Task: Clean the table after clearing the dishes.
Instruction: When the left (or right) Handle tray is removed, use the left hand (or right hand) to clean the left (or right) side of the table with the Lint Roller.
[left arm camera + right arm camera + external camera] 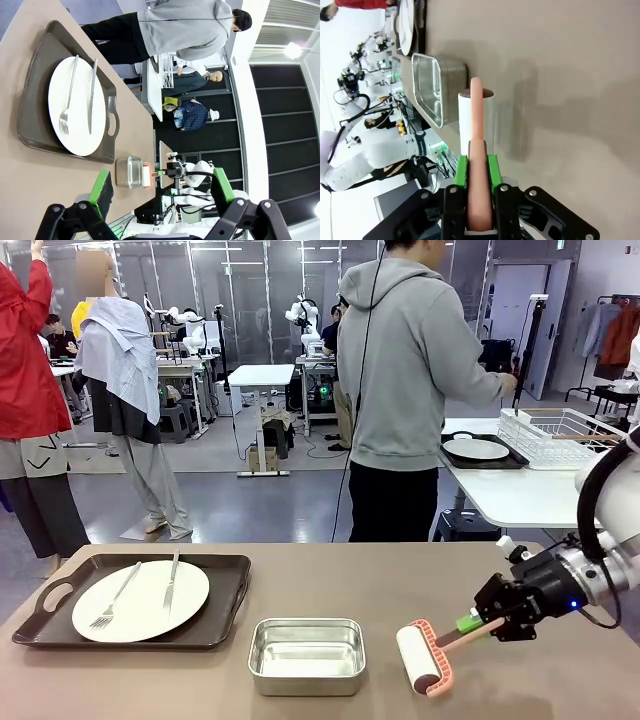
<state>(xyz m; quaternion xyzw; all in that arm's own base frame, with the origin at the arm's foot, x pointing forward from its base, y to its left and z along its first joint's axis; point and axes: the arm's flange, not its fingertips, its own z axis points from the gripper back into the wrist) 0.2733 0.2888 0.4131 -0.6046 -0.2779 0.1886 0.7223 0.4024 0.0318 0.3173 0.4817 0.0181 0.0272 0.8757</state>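
Roller [419, 659] at front-right of the table [400, 575], its white drum apparently held just above the top, just beside the pan [306, 652]. The right gripper [474, 623] is clamped on the pink handle, a green pad on either side, and the handle runs straight out along the fingers. My reading is that this hold lets the wrist push and pull the drum flat over the surface.

The left gripper [161, 187] has its jaws apart with nothing between them. It hangs above the left end and looks sideways across the tray [228, 608]. It seems free to take a handle, but that is a guess.

Dishes: one plate [145, 618], with fork [115, 600] and knife [172, 583] laid across it, sits on that tray at the table's left. The far plate [475, 449] sits on a dark tray on the white table [520, 495], next to a rack [560, 435]. The person [410, 350] stands at the far edge, turned toward that side table.

Judgement: clearing is about half done. The roller starts on the bare right side because the tray and pan occupy the rest. The drum could knock the pan if it strays left.
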